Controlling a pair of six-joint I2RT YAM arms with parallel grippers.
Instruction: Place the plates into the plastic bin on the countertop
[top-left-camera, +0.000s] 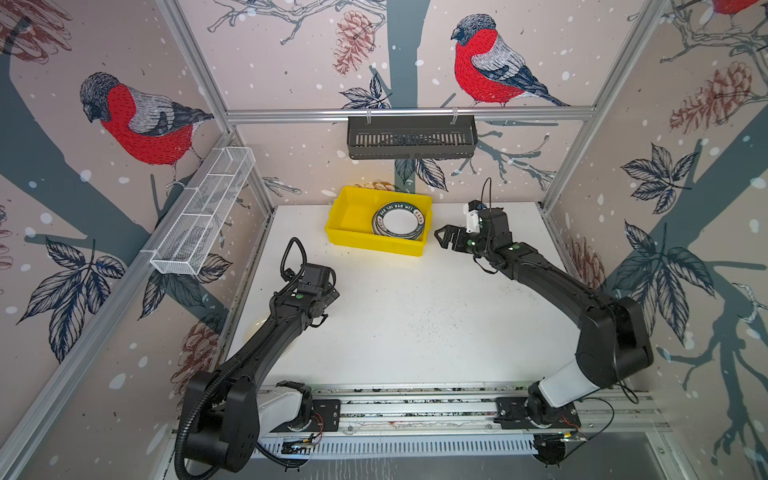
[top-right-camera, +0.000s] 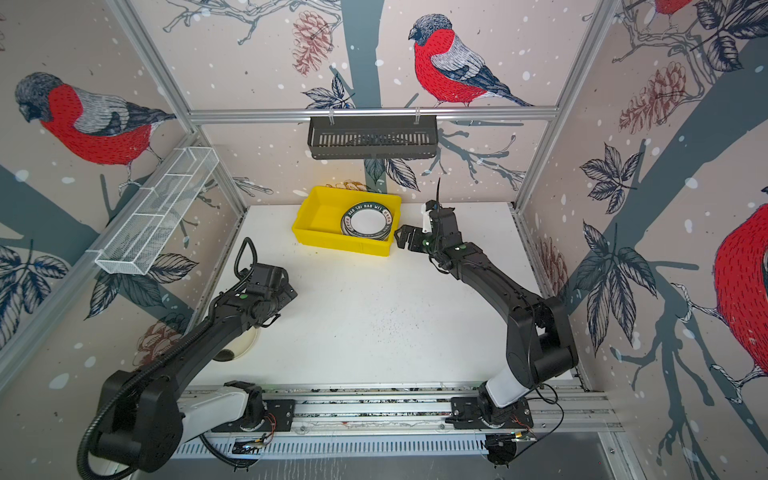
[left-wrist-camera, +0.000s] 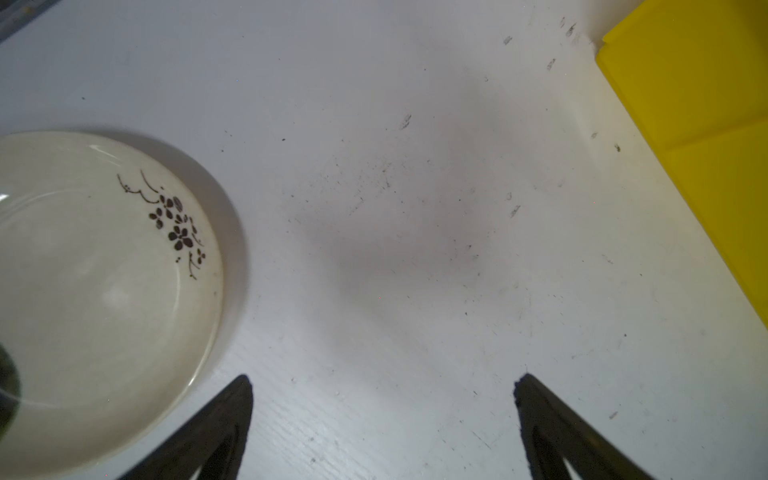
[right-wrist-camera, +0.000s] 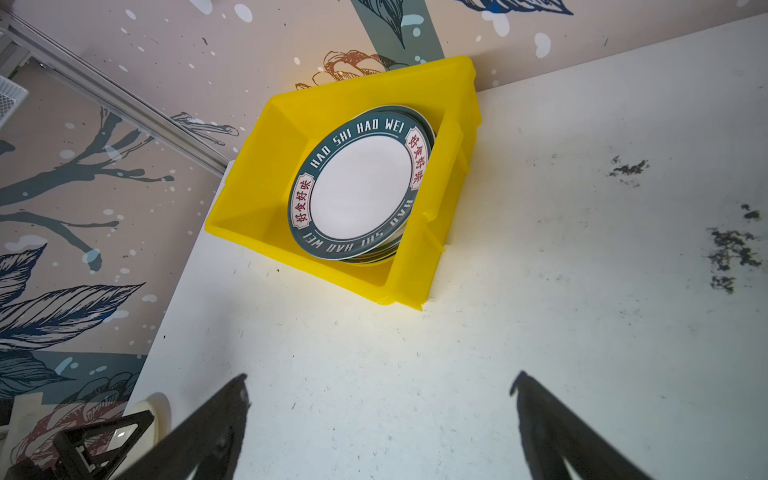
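Plates (right-wrist-camera: 353, 187) sit stacked in the plastic bin (right-wrist-camera: 249, 208); one cream plate (left-wrist-camera: 104, 299) lies well apart. Left gripper (left-wrist-camera: 382, 380) and right gripper (right-wrist-camera: 380, 384) gape empty; left likely fetches it.

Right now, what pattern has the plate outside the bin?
Plate: cream with dark flowers; best in left wrist view.

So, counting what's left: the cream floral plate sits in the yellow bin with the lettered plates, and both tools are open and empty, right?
Not quite: the cream floral plate lies on the countertop near the left tool, outside the yellow bin; the left wrist view shows it. The lettered plates are in the bin, and the right tool, like the left, is open and empty.
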